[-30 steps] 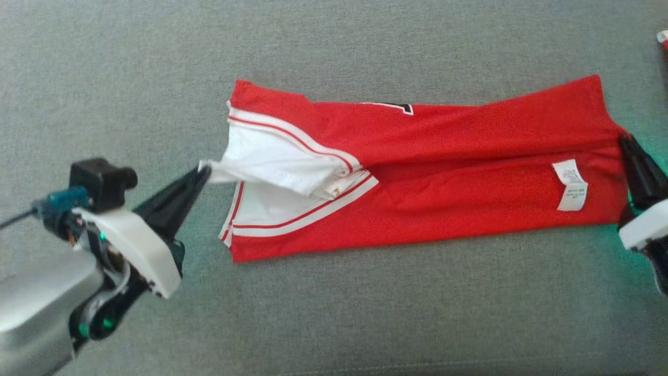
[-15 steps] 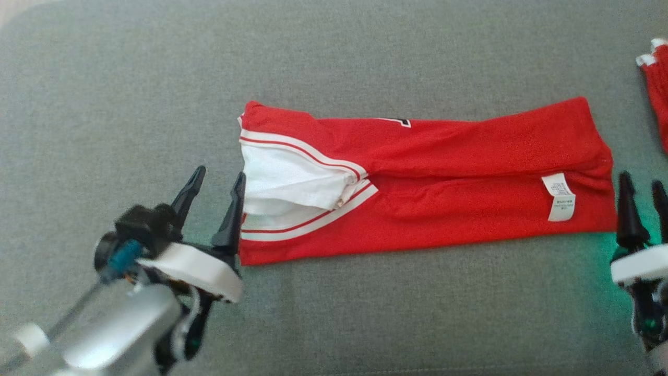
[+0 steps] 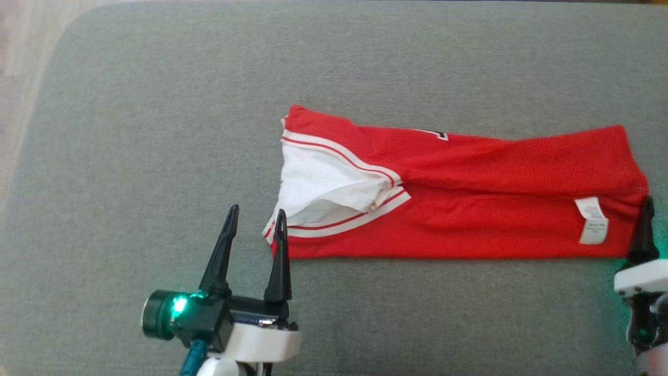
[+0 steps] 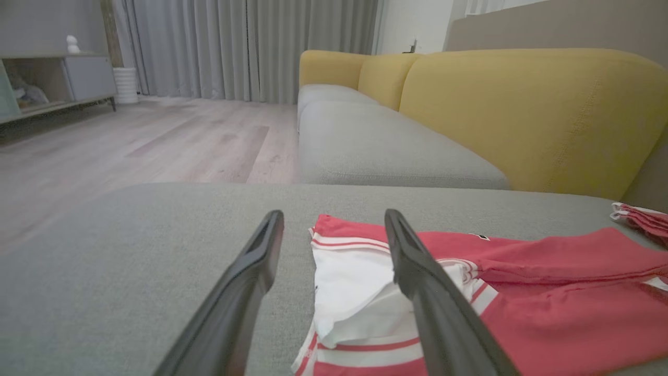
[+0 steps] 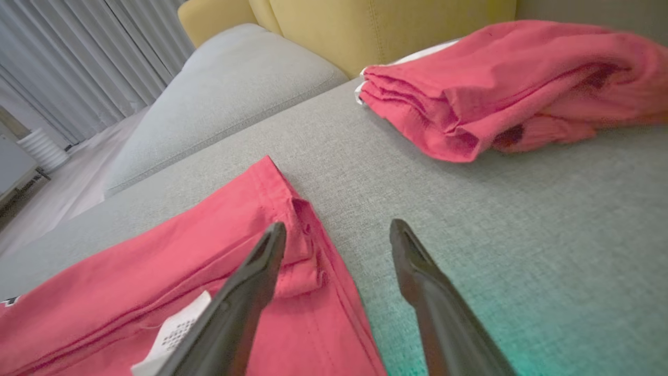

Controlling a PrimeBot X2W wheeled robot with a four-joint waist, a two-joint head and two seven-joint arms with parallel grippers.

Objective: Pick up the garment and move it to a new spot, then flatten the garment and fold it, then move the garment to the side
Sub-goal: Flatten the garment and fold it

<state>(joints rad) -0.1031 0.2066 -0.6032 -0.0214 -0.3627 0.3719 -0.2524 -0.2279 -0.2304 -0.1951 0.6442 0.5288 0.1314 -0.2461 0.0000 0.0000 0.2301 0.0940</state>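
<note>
Head view crops the right gripper [image 3: 660,208] beside the garment [image 3: 469,209].

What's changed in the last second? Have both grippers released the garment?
Yes. The left gripper let go of the white end and the right gripper of the hem; both now stand open at its ends. The red garment stays folded lengthwise on the grey cushion.

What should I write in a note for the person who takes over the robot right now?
Left gripper: open, empty, at the red jersey's white-trimmed end.
Right gripper: open, empty, at the end with the white label.
Garment: the red jersey lies flat on the grey cushion, folded lengthwise into a long strip.
Done: lengthwise fold, it seems.
Left: probably fold it shorter, then move it aside, perhaps near the other folded red garment.
</note>
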